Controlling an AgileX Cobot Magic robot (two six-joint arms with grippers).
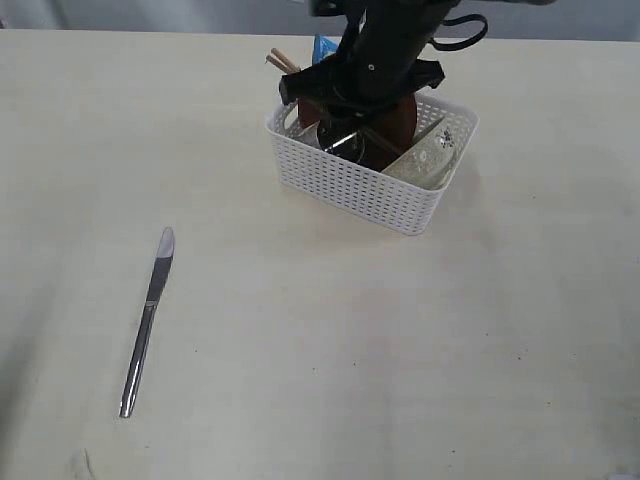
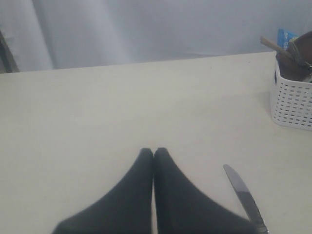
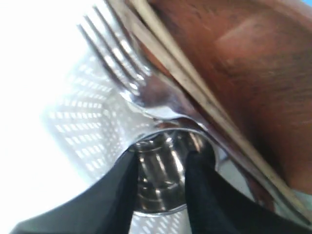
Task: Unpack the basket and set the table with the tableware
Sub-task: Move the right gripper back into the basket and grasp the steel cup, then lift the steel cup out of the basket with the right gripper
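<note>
You have one flat steel knife (image 1: 148,320) lying on the pale, faintly grained table (image 1: 330,380), well apart from the one white lattice basket (image 1: 355,190). The basket holds two thin wooden chopsticks (image 3: 180,83) leaning on one round brown plate (image 3: 243,73). Your right wrist view shows the one fork (image 3: 122,63) and one shiny steel cup (image 3: 156,190) in there. Your right gripper (image 3: 158,156) hovers over that cup, its black fingers part open. Your left gripper (image 2: 153,152), seen only from its own wrist, hovers above the table, jaws pressed together, empty.
</note>
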